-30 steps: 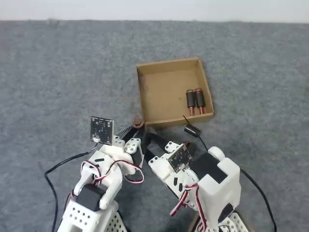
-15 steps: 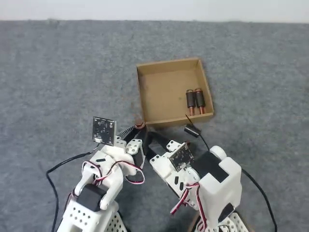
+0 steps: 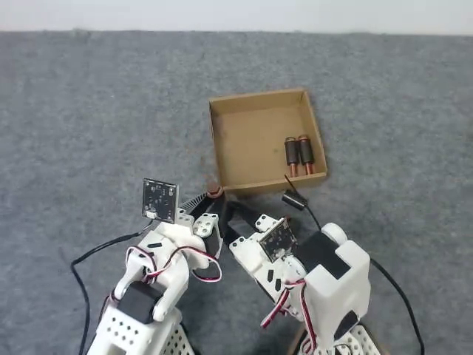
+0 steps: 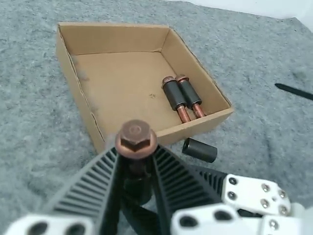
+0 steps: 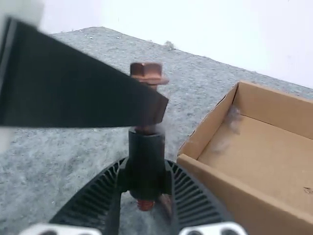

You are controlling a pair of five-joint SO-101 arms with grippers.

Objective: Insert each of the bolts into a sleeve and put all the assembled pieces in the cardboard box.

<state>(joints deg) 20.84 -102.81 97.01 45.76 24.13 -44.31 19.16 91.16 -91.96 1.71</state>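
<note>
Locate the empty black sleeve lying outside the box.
In the high view the empty sleeve lies on the grey carpet just outside the cardboard box's near wall, by its right corner.

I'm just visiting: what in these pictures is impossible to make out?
- Right wrist view: the left jaws, blurred, cross the shank of the bolt above the held sleeve; the cardboard box is cut off by the edge.
- Left wrist view: the bolt's shank is hidden beneath its own head and the left jaws.
- High view: the held sleeve is hidden under the two arms' wrists; the bolt's head peeks out.
</note>
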